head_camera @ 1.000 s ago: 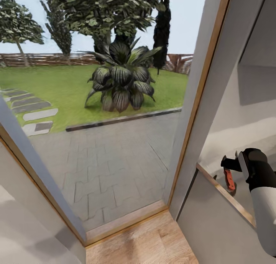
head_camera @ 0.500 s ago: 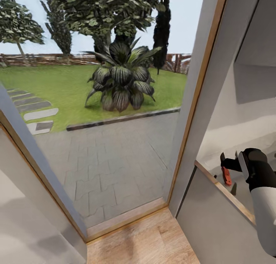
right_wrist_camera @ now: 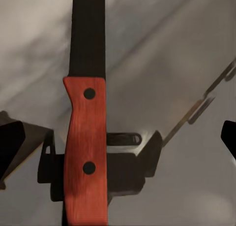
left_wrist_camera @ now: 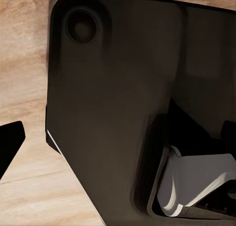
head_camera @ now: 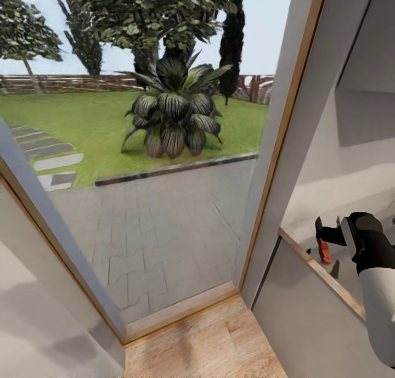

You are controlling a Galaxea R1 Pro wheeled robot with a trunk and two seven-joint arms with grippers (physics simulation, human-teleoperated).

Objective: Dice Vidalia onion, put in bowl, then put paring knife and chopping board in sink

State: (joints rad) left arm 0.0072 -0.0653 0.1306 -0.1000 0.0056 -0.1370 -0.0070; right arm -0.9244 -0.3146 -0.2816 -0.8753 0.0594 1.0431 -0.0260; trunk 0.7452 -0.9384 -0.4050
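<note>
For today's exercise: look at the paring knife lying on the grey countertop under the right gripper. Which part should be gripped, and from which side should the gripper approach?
Grip the paring knife by its red-orange handle, between the two rivets, not the dark blade. It lies flat on the countertop, so coming straight down from above with the right gripper, one finger on each long side of the handle, looks best. Its fingers already stand apart, straddling the handle.
</note>
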